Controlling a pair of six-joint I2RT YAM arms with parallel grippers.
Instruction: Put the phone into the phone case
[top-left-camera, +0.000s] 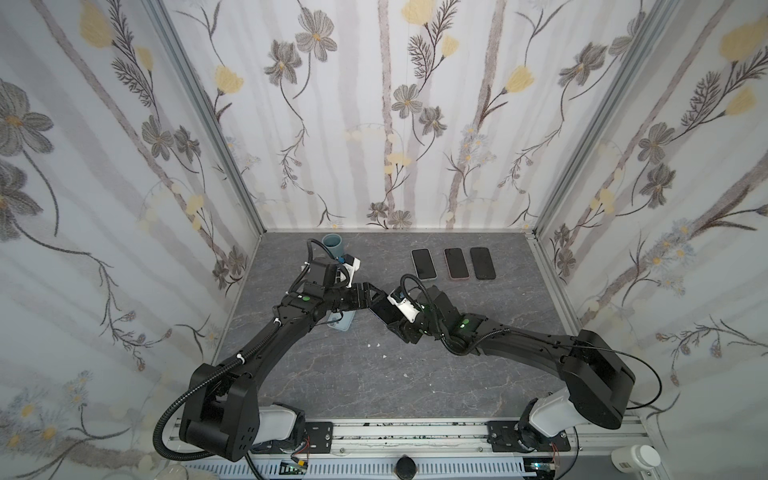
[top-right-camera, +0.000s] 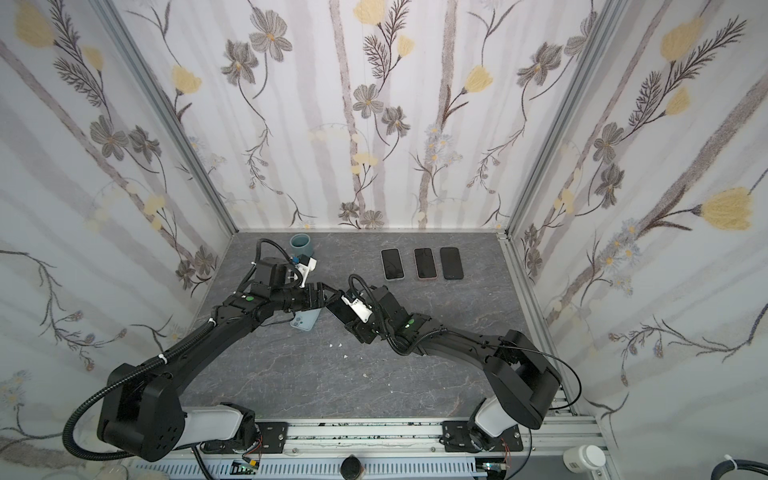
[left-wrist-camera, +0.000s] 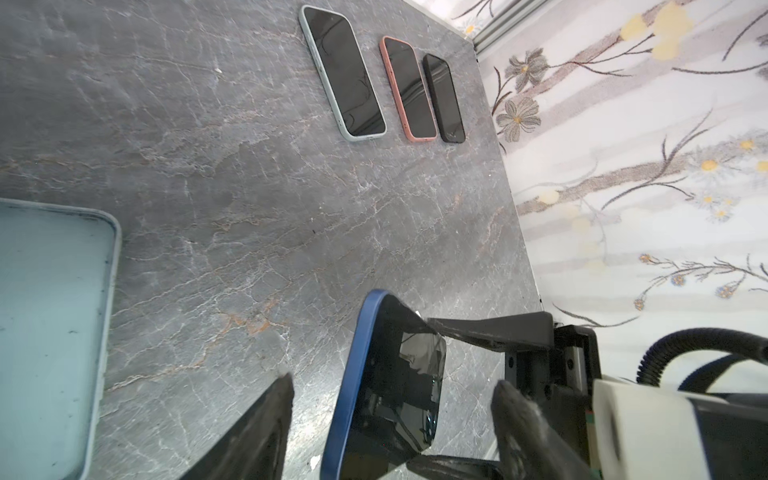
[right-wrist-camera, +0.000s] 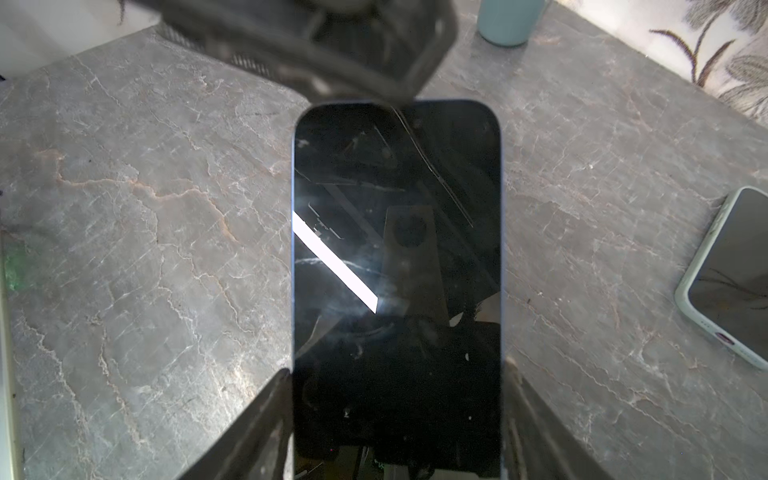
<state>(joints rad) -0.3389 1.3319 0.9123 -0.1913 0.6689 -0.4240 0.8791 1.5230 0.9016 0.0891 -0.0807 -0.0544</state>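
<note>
A blue-edged phone (right-wrist-camera: 397, 257) with a dark screen is held above the table by its long sides, my right gripper (right-wrist-camera: 397, 374) shut on its lower part. In both top views the phone (top-left-camera: 382, 312) hangs between the two arms near the table's middle. My left gripper (left-wrist-camera: 392, 386) is open and straddles the phone's (left-wrist-camera: 386, 374) free end, with a gap showing on each side. The light blue phone case (left-wrist-camera: 50, 332) lies empty on the table beside the left gripper, partly under the left arm in a top view (top-right-camera: 305, 323).
Three cased phones lie face up in a row at the back right: pale (top-left-camera: 424, 264), pink (top-left-camera: 456, 264), black (top-left-camera: 483, 263). A blue-grey cup (top-left-camera: 333, 245) stands at the back behind the left wrist. White crumbs (top-left-camera: 374, 345) dot the grey marble table (top-left-camera: 353, 386).
</note>
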